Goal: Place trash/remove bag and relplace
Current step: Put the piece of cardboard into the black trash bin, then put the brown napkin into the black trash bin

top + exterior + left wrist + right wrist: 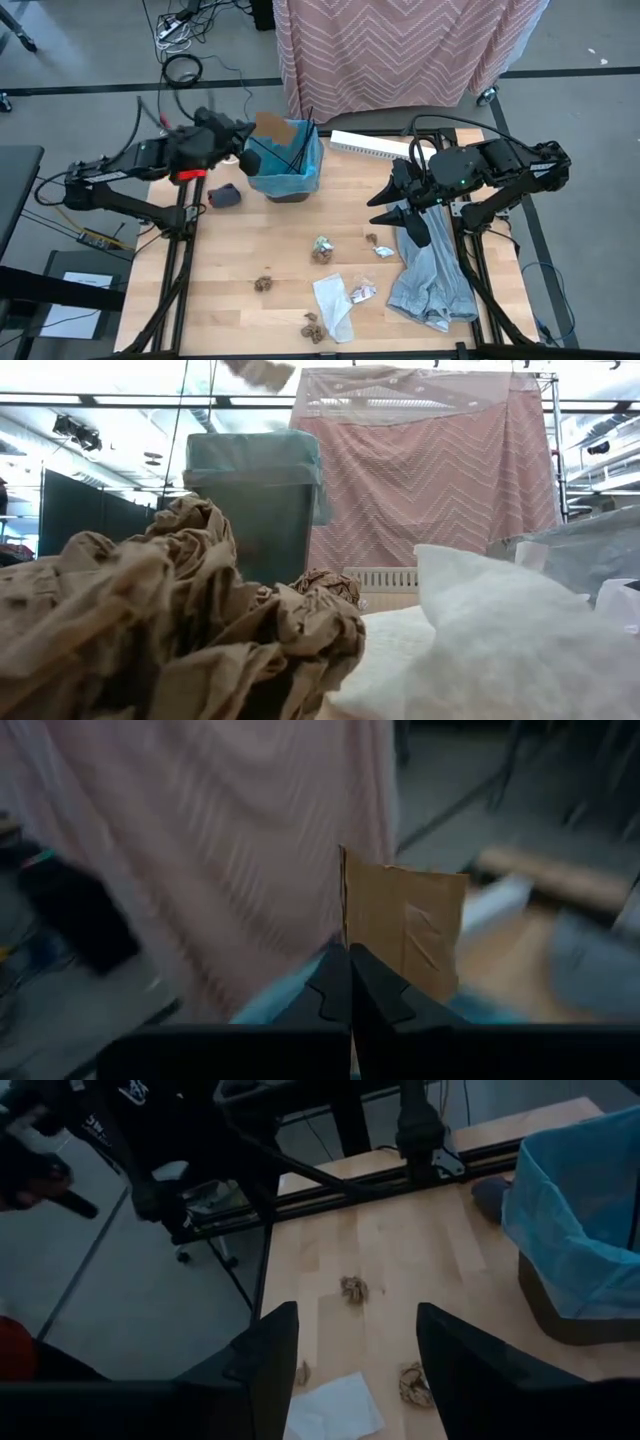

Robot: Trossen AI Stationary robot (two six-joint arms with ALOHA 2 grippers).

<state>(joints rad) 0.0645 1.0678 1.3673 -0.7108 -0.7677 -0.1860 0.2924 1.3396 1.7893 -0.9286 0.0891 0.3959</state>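
One item in hand. High view: your left pincer [250, 150] holds the flat cardboard piece [274, 128] over the far-left rim of the blue-lined bin [292, 165], which lies directly beneath. Your right pincer [402, 212] hovers a little right of the middle of the bench [250, 250], nearer the loose scraps [322, 250].
Low view: cardboard above bin.
Left wrist view: fingers clamped on the cardboard's edge, piece upright.
Right wrist view: fingers apart, empty.

Bin [288, 165]: far left-centre of table [250, 250], sticks [300, 140] in it | left gripper [250, 158]: at bin's left rim, cardboard [273, 127] above bin | lump [224, 195]: left of bin | scraps [322, 250]: near centre | cloth [432, 275]: right, under right gripper [395, 205] | curtain [400, 45]: beyond far edge
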